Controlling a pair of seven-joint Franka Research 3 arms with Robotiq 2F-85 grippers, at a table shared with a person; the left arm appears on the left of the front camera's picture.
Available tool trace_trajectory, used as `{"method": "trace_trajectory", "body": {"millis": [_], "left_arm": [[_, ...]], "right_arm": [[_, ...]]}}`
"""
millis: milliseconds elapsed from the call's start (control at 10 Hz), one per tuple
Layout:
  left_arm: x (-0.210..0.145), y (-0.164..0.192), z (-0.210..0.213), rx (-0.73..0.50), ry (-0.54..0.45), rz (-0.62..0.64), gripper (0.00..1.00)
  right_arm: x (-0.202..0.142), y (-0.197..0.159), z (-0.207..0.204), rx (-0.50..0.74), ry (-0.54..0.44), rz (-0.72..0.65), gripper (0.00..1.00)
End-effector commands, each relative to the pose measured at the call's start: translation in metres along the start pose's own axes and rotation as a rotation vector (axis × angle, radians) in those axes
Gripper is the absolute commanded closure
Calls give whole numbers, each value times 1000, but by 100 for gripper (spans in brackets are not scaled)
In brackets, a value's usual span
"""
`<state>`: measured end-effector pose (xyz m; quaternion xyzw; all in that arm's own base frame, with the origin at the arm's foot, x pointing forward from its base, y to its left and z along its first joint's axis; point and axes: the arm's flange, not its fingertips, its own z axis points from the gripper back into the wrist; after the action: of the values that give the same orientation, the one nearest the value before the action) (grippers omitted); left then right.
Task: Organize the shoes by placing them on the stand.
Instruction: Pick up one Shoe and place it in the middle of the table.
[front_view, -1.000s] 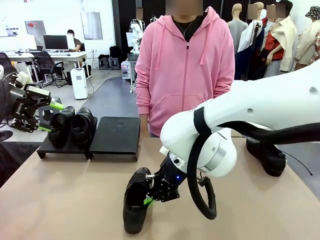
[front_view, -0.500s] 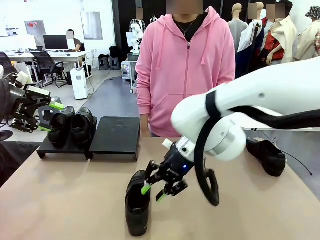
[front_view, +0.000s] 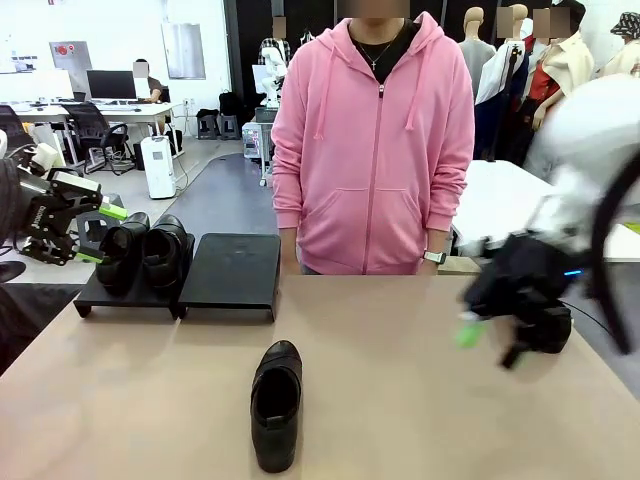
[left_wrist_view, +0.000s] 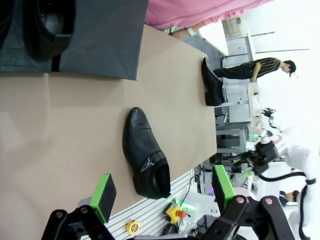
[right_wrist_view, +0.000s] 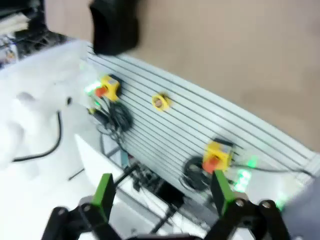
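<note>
One black shoe (front_view: 276, 403) lies flat on the table near the front, toe away from me, with nothing touching it; the left wrist view has this shoe (left_wrist_view: 146, 155) too. Two more shoes (front_view: 146, 252) sit side by side on the left section of the black stand (front_view: 232, 268), whose right section is bare. Another shoe (left_wrist_view: 212, 82) lies by the table's right edge. My left gripper (front_view: 70, 228) hovers open off the table's left side, beside the stand. My right gripper (front_view: 490, 342), blurred, is open and empty over the right part of the table; its green pads (right_wrist_view: 220, 192) stand wide apart.
A person in a pink hoodie (front_view: 372, 150) stands at the far edge, hands low behind the table. In the right wrist view the table's front edge, a grey slatted panel (right_wrist_view: 200, 130) with yellow button boxes and a shoe's heel (right_wrist_view: 114, 25) show.
My right gripper opened, let go of the shoe at the front middle and swung up and to the right. The shoe went from tipped to flat. The left arm stayed still.
</note>
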<state>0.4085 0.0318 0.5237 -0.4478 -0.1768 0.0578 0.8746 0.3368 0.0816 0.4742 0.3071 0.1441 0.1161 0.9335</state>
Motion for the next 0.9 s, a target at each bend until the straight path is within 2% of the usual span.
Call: {"method": "trace_trajectory", "body": {"millis": [0, 200, 300, 400, 500, 600, 800], "left_arm": [[-1, 1, 2, 3, 8, -9, 0], [-1, 1, 2, 3, 8, -9, 0], [-1, 1, 2, 3, 8, -9, 0], [-1, 1, 2, 3, 8, -9, 0], [-1, 1, 2, 3, 8, -9, 0], [-1, 1, 2, 3, 8, -9, 0], [-1, 1, 2, 3, 8, -9, 0]], "right_arm": [[-26, -54, 66, 93, -133, 36, 0], [-54, -105, 104, 264, -346, -56, 0], [-67, -126, 113, 331, -432, -54, 0], [-73, -138, 114, 362, -464, -56, 0], [-71, -142, 108, 313, -484, -57, 0], [-84, -138, 125, 326, -411, -109, 0], [-84, -138, 125, 326, -411, -109, 0]]}}
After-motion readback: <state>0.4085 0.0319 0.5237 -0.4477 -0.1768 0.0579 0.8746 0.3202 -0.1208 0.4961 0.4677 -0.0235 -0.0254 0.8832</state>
